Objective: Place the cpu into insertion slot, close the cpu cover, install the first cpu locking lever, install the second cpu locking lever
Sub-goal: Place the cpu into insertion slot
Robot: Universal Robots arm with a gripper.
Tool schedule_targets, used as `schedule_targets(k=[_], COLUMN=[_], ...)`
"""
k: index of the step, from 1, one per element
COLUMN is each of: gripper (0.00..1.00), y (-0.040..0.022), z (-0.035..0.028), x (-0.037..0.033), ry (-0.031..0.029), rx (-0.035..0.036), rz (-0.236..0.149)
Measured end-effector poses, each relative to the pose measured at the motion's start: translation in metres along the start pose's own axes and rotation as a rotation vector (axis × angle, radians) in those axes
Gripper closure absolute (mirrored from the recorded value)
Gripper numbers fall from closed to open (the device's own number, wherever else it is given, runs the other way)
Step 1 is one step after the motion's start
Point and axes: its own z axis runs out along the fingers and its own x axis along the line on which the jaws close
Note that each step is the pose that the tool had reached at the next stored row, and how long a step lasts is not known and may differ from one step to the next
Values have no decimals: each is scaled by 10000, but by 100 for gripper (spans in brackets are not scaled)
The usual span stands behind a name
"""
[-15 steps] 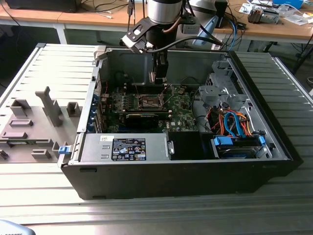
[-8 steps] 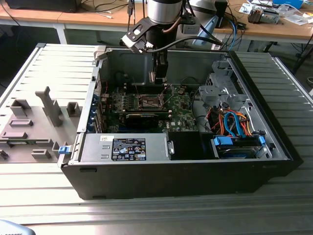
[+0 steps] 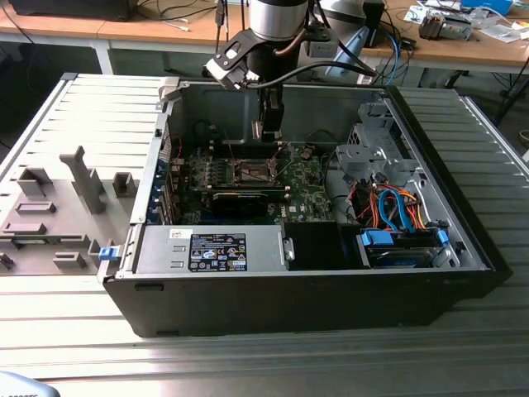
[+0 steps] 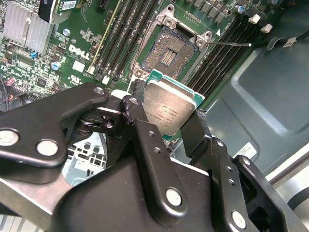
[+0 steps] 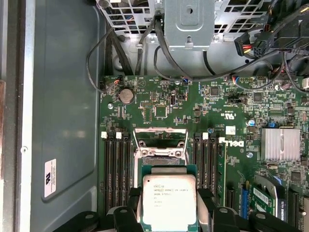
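Note:
My gripper (image 4: 166,123) is shut on the cpu (image 4: 169,108), a small square chip with a pale silver face and a green edge. Black fingers (image 4: 140,121) press on two opposite sides of it. In both wrist views the cpu (image 5: 169,200) hangs a little above the green board, just short of the insertion slot (image 4: 174,50). The slot's dark pin field is bare inside its metal rim. The cpu cover (image 5: 161,131) appears swung open off the slot. A thin lever rod (image 4: 231,44) sticks out beside the slot. In the exterior view the gripper (image 3: 269,128) reaches down into the case above the slot (image 3: 252,172).
The open computer case (image 3: 463,248) lies on a ribbed metal table. Memory slots (image 5: 116,169) flank the socket on both sides. A long black card (image 3: 240,198), a finned heatsink (image 5: 280,144), a drive cage (image 3: 372,149) and bundled cables (image 3: 397,211) stand nearby. A grey fixture tray (image 3: 58,207) lies beside the case.

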Motion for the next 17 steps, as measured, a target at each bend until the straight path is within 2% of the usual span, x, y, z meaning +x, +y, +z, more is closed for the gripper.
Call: schedule_targets(k=[17], gripper=[46], y=[0], z=[0], x=[0], ry=[-1], rx=[-5], rz=[116])
